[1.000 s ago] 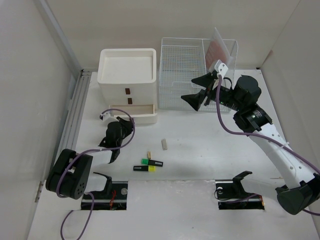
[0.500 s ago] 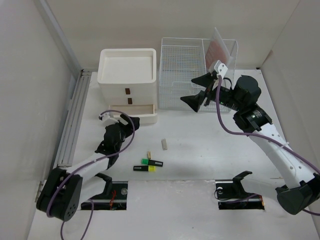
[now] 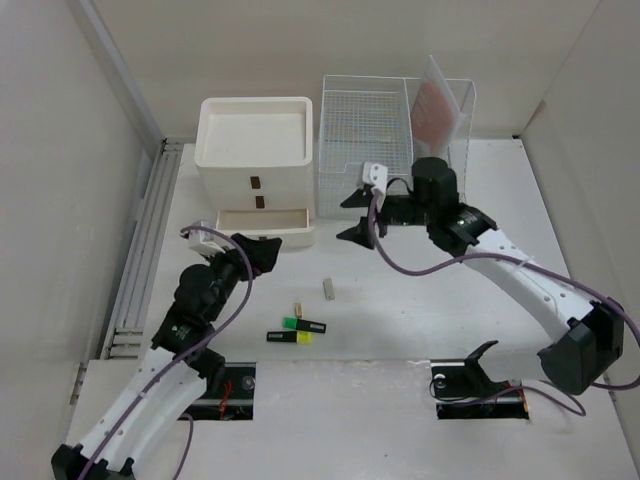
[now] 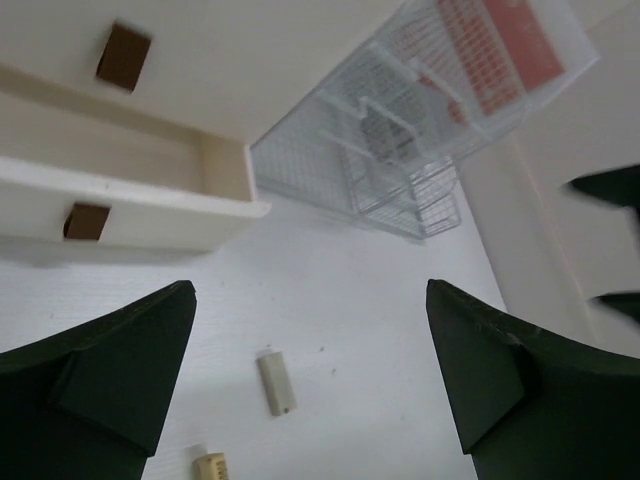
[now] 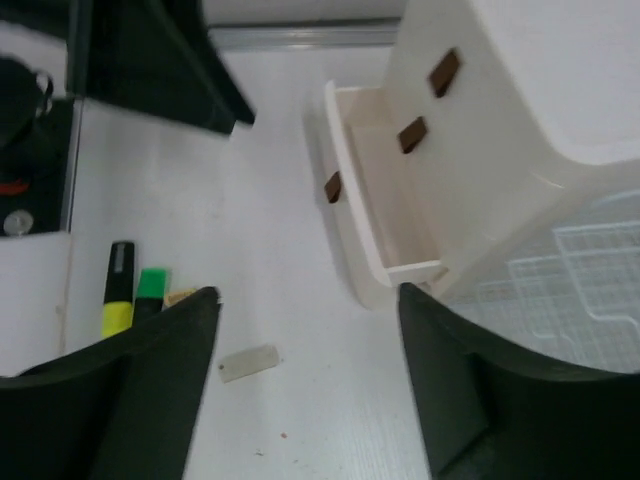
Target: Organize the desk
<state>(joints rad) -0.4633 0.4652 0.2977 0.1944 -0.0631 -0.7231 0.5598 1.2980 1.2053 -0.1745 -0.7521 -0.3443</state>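
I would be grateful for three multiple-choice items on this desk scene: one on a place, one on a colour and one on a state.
1. Where do the two highlighters lie relative to the drawer box?
A. On top of it
B. On the desk in front of it, nearer the arms
C. Behind it, against the far wall

2. What colours are the highlighters?
A. Green and yellow
B. Pink and blue
C. Orange and purple

3. How does the bottom drawer stand?
A. Pushed fully shut
B. Pulled out
C. Removed and lying upside down

Answers:
1 B: the top view shows them on the white surface between the box and the arm bases.
2 A: the top and right wrist views show one green and one yellow, each with a black part.
3 B: its front juts past the two drawers above.
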